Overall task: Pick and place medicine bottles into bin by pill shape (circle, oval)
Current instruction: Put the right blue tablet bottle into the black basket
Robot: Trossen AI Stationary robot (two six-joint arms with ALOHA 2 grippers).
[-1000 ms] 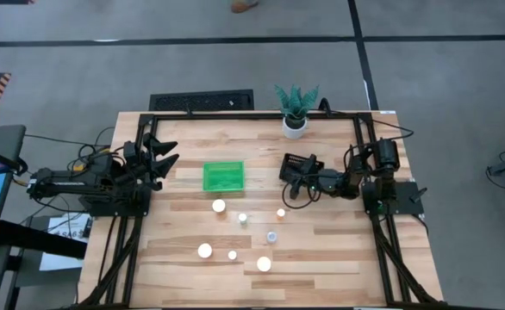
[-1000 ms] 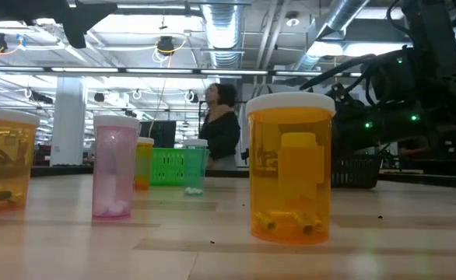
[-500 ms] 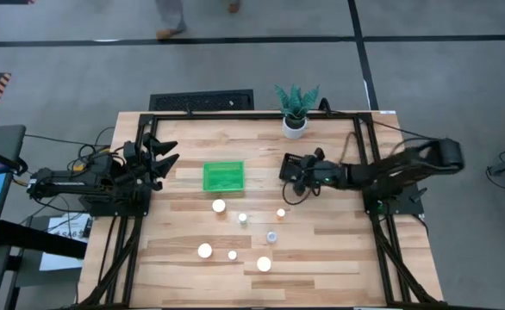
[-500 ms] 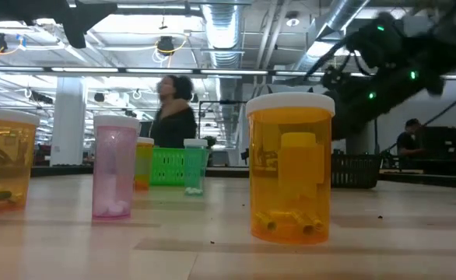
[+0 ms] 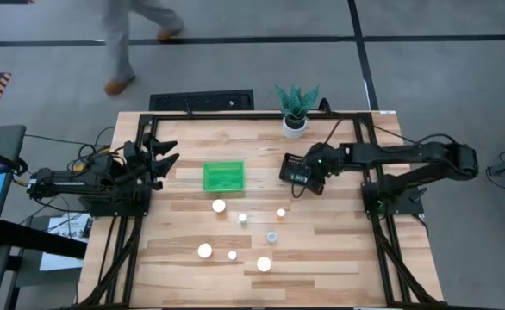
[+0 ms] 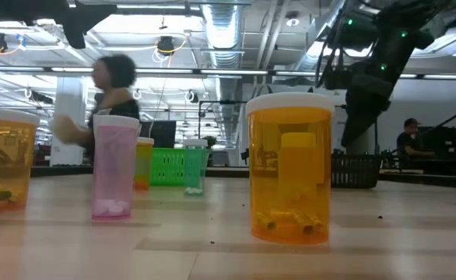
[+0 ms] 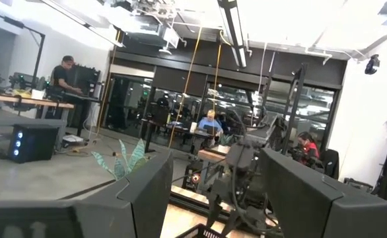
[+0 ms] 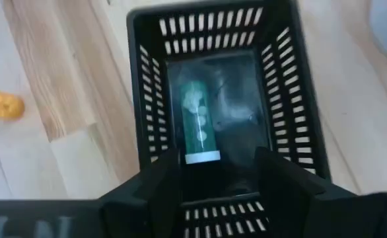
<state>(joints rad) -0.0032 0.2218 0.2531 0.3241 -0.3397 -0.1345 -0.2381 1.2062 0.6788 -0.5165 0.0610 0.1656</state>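
Several small white-capped medicine bottles stand upright on the wooden table, among them one point(image 5: 219, 206), one point(image 5: 281, 213) and one point(image 5: 264, 264). In the low view an orange bottle point(image 6: 289, 167) stands nearest and a pink one point(image 6: 115, 167) to its left. A green bottle point(image 8: 197, 122) lies on its side on the floor of the black bin point(image 5: 294, 164). My right gripper point(image 5: 311, 170) hangs over that bin, open and empty point(image 8: 216, 168). My left gripper point(image 5: 160, 156) waits at the table's left edge, open and empty point(image 7: 213, 198).
A green bin point(image 5: 223, 176) stands left of the black bin. A white pot with a green plant point(image 5: 295, 110) stands at the far edge, close behind my right gripper. A person point(image 5: 127, 34) walks on the floor beyond the table.
My right arm has swung its elbow out past the table's right edge, and my right gripper has risen and gone a little toward the table's far edge, over the black bin. The bottles on the table have stayed in place. The person behind the table has walked toward the left.
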